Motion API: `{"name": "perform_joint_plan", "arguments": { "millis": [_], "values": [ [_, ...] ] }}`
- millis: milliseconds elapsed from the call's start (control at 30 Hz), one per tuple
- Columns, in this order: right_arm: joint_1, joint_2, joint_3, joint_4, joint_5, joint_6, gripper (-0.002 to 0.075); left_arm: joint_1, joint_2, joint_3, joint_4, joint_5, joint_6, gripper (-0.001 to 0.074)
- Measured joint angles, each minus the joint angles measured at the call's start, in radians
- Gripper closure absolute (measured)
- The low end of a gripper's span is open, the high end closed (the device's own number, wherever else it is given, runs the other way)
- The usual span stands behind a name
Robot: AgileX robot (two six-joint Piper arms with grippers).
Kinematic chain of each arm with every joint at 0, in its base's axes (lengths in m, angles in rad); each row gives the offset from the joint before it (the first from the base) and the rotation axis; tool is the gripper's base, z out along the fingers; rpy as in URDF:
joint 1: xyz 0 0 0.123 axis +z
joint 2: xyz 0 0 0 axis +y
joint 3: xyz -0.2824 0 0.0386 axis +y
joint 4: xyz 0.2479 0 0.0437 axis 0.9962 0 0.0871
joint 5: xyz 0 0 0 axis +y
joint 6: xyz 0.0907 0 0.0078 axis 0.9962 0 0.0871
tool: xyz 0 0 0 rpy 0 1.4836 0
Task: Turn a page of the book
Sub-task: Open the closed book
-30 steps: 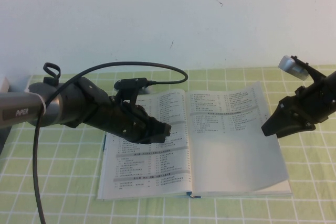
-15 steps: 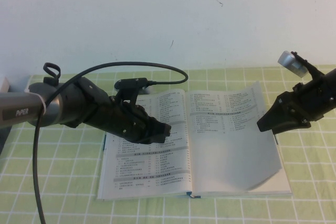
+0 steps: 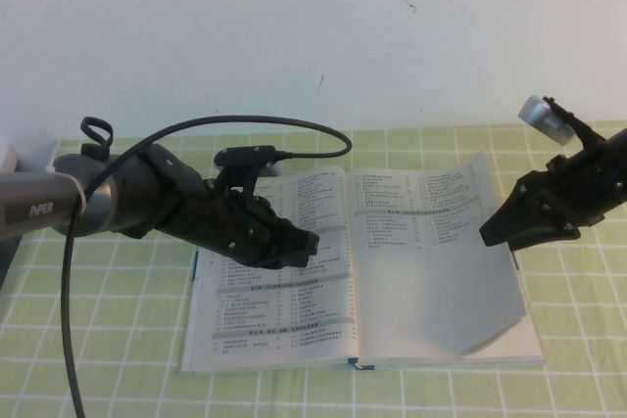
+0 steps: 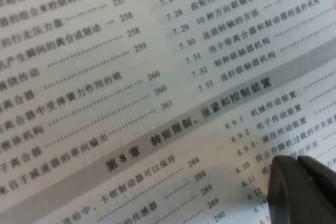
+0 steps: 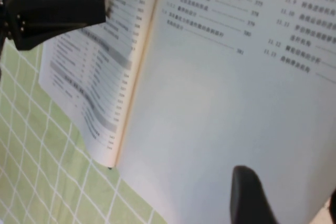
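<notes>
The book (image 3: 367, 266) lies open and flat on the green checked surface (image 3: 118, 379), spine roughly in the middle, printed contents lists on both pages. The right-hand page now curls up along its outer edge: its near outer corner has lifted clear of the stack beneath, more than it had half a second ago, and a second ago it lay nearly flat. That lift goes with the right gripper (image 3: 487, 236), which has moved only slightly inward, its tip still at that edge of the page, about halfway up. In its wrist view one dark finger shows close over the blank part of the page, but whether the jaws are spread, closed, or pinching the sheet I cannot tell. The left gripper (image 3: 312, 245) has not moved; it rests low on the left page near the gutter, its jaws apparently closed, probably pinning that side down. The turn looks just begun: the sheet is peeled at the corner but must yet be carried over the spine.
</notes>
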Motion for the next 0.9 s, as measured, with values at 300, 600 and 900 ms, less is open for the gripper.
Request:
{"name": "perform_joint_plan", "arguments": {
  "millis": [300, 600, 900],
  "values": [
    [0.027, 0.000, 0.000, 0.016, -0.031, -0.013, 0.0402, 0.000, 0.000, -0.002, 0.000, 0.004, 0.011, 0.0738],
    [0.044, 0.000, 0.000, 0.018, -0.049, -0.015, 0.0402, 0.000, 0.006, -0.055, 0.050, 0.059, 0.039, 0.0738],
    [0.048, 0.000, 0.000, 0.087, -0.049, -0.045, 0.0402, -0.001, 0.004, -0.093, 0.100, 0.073, 0.049, 0.0738]
  ]
}}
